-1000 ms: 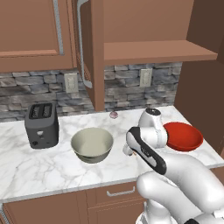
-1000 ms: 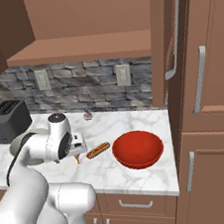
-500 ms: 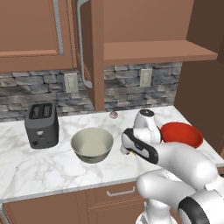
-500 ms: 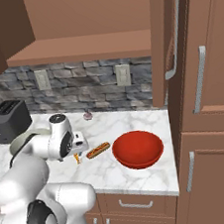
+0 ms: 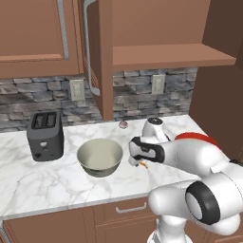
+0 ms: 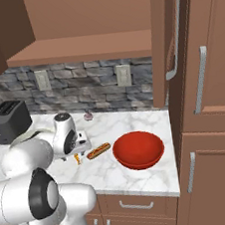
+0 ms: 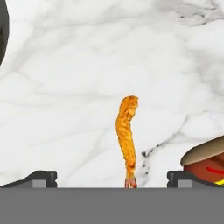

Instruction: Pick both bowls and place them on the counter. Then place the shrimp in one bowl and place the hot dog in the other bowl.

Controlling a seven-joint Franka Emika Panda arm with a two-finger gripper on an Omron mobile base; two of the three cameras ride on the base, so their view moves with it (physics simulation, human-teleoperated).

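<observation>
Over on the left sits the grey-beige bowl [image 5: 100, 156] on the counter [image 5: 42, 182], then the gripper [image 7: 112, 178] poised low with jaws spread wide and nothing in them, the shrimp [image 7: 127, 138] lying flat on the marble squarely between the tips. Just to the right lies the hot dog [image 6: 98, 150] (its bun end is right beside one fingertip), with the red bowl [image 6: 138, 149] beyond. The danger, I'd say: closing could clip that bun, or the thin shrimp could squirt free.
</observation>
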